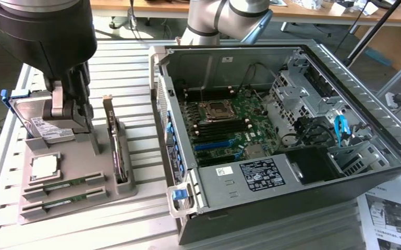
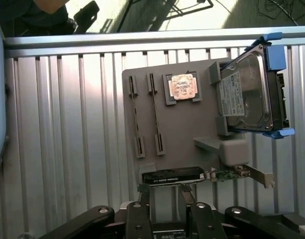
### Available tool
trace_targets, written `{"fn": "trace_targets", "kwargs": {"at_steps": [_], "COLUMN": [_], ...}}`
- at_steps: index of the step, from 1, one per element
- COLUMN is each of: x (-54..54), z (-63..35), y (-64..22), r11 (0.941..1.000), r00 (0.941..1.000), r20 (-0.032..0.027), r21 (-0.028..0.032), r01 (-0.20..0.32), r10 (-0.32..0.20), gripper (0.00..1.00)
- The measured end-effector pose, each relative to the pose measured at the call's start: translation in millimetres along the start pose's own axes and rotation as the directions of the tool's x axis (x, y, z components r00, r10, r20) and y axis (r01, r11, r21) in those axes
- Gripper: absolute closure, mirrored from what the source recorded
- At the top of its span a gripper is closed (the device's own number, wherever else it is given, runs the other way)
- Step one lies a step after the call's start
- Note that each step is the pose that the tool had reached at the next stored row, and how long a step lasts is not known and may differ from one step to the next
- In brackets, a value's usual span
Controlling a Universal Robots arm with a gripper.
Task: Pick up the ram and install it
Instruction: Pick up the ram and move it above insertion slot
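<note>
Two ram sticks (image 2: pixel 134 117) lie side by side in slots of the gray tray (image 2: pixel 187 124), alongside a processor chip (image 2: pixel 182 85), hard drive (image 2: pixel 244 94) and expansion card (image 2: pixel 172 175). The gripper (image 2: pixel 164 188) hovers by the card, jaws spread, holding nothing.

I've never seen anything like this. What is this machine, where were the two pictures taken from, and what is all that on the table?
It is a robot arm with a two-fingered gripper at its end. One picture comes from a camera standing off the arm, the other from a camera on its wrist, looking down past the fingers. On the slatted metal table sits a grey holder with computer parts: a hard drive, a processor chip, two ram sticks side by side and an expansion card standing on edge. Beside it lies an open computer case showing its motherboard. The gripper is open above the holder and holds nothing; both ram sticks lie in their slots.
</note>
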State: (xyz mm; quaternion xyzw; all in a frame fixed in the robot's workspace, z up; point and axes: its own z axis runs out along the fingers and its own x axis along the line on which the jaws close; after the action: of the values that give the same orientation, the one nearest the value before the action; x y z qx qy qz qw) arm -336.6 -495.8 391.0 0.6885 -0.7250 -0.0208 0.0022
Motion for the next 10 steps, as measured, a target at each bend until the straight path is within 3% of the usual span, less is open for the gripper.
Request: {"fn": "trace_targets", "kwargs": {"at_steps": [10], "x": [1.0], "z": [0.8], "y": [19.4], "r11": [1.0000], "r00": [1.0000], "r20": [0.0001], "r21": [0.0001], "r01": [0.000], "r10": [0.000], "gripper": [0.64]}}
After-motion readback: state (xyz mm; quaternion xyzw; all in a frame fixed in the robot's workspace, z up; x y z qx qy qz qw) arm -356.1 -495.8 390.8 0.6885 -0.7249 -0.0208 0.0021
